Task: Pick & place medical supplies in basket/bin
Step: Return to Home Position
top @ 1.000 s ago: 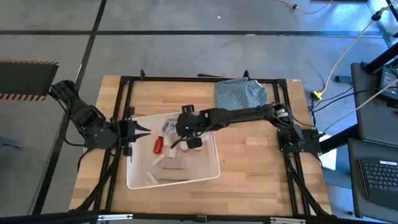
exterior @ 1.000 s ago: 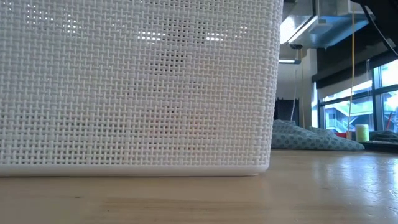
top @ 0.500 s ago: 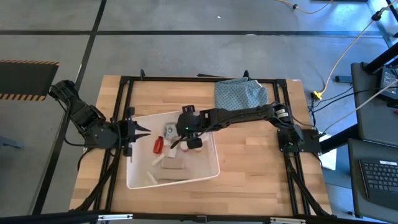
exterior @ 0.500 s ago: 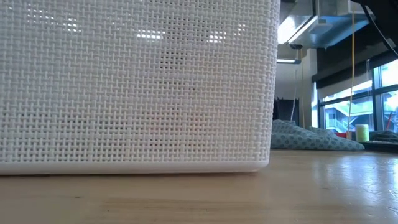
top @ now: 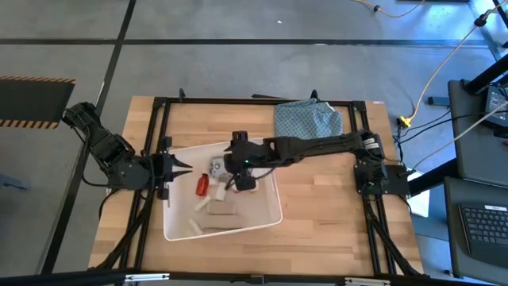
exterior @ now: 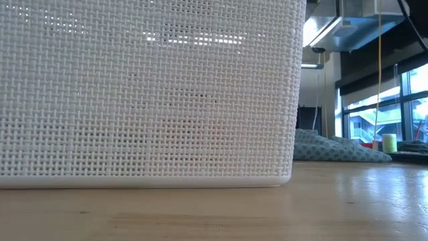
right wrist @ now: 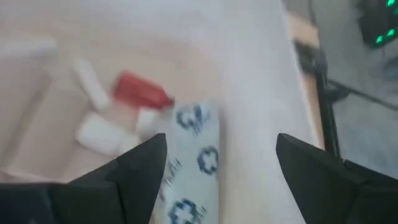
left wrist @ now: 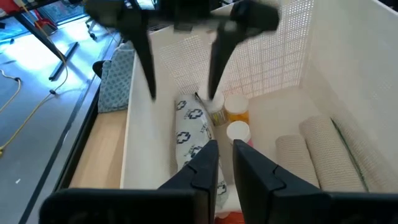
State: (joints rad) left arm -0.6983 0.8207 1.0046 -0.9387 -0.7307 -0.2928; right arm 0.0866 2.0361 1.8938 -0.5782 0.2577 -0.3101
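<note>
The white basket [top: 171,230] stands left of the table's middle and fills the low view [exterior: 147,94]. In it lie a packet with blue print [left wrist: 189,127], a red bottle [top: 202,185], small capped bottles [left wrist: 237,130] and white rolls [left wrist: 323,149]. My right gripper [left wrist: 180,96] hangs open over the basket's inside. Its fingers stand apart above the packet [right wrist: 193,155] and touch nothing. My left gripper [left wrist: 221,165] waits at the basket's left rim [top: 178,168], shut and with nothing in it.
A blue-green patterned cloth [top: 308,119] lies bunched at the table's far edge, right of the middle. Black frame rails [top: 254,101] run round the tabletop. Bare wood [top: 333,206] lies to the right of the basket.
My right gripper has risen a little over the basket's inside and tipped slightly. The packet with blue print has shifted; the other supplies in the basket lie about where they were.
</note>
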